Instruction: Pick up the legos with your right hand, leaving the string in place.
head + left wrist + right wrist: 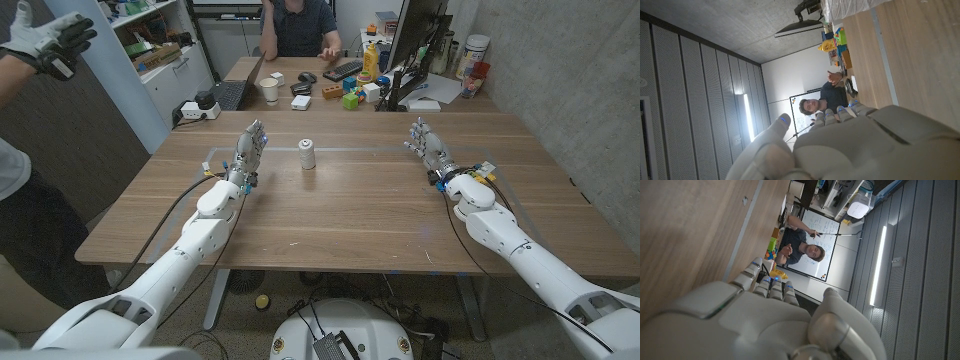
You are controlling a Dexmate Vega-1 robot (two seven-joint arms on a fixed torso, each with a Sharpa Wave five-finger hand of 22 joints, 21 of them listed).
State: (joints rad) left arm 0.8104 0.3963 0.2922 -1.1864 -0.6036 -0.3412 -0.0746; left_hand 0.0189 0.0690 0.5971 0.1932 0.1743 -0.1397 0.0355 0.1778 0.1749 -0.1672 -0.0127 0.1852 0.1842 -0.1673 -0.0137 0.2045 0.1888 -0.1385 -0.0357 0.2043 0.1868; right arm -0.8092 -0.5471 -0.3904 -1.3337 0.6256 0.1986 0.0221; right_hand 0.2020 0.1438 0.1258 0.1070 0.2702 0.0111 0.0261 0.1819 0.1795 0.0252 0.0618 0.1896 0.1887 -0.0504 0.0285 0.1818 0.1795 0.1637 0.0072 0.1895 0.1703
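Task not started. Right robot hand point(428, 148) empty, fingers apart, held on edge above tabletop point(350, 215) right side. Left robot hand point(248, 150) likewise empty. Can't spot legos or string on near tabletop; only small white canister point(307, 154) mid-table. Coloured blocks point(350, 97) sit on far desk, close together.

On the wooden table point(350, 205), the only obstacle between the two hands is a small white cylinder point(307, 153), standing upright just beside the left hand point(249, 152), at its 3 o'clock. From the cylinder across to the right hand point(428, 147) the board lies bare, and so does the near half at 6 o'clock. At 12 o'clock, a second table point(300, 85) carries clutter: a cup point(270, 90), a keyboard point(343, 69), coloured blocks point(351, 96).
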